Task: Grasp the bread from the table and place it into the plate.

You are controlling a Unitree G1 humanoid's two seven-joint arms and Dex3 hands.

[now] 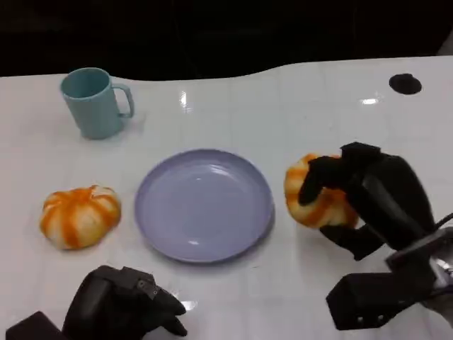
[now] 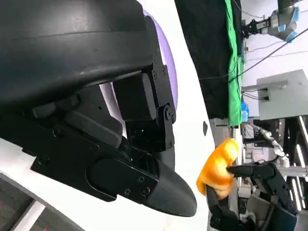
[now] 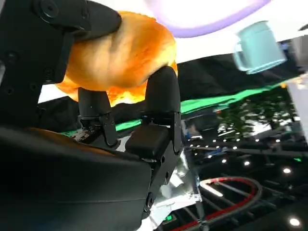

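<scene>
An orange-striped bread roll (image 1: 318,202) is gripped by my right hand (image 1: 371,198), just right of the lilac plate (image 1: 204,204); it is lifted off the table. The right wrist view shows the black fingers (image 3: 161,96) wrapped around the roll (image 3: 120,53), with the plate's rim (image 3: 207,24) beyond. In the left wrist view the roll (image 2: 219,168) and right hand (image 2: 255,192) appear far off. A second, similar roll (image 1: 79,216) lies on the table left of the plate. My left hand (image 1: 124,304) rests low at the front left with fingers curled, holding nothing.
A teal mug (image 1: 94,101) stands at the back left, seen also as the mug (image 3: 257,45) in the right wrist view. A small black disc (image 1: 405,83) lies at the far right. The white table (image 1: 283,106) ends at a dark edge behind.
</scene>
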